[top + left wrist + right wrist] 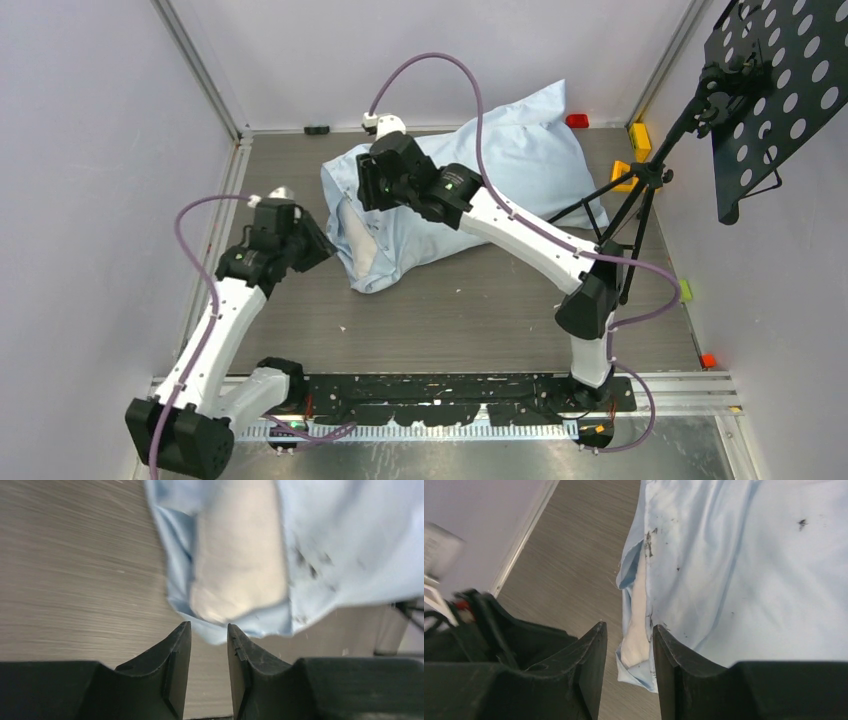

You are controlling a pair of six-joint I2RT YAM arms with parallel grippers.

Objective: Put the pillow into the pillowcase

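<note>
The light blue pillowcase (520, 150) lies diagonally across the table, plump, with dark smudges. The white pillow (362, 252) is inside it and shows only at the open lower-left end. My left gripper (326, 250) is open and empty just left of that open end. In the left wrist view its fingertips (209, 630) are just short of the pillowcase (350, 545) hem and the pillow (240, 565). My right gripper (363, 193) hovers open and empty over the pillowcase's upper-left edge. In the right wrist view its tips (629, 630) frame the exposed pillow strip (636, 615) beside the pillowcase (749, 580).
A black tripod stand (640, 190) with a perforated panel (780, 90) stands at the right, one leg touching the pillowcase. Small red (577, 121) and yellow (640, 135) items sit at the back right. Walls enclose the table. The left gripper's body (484, 635) shows in the right wrist view.
</note>
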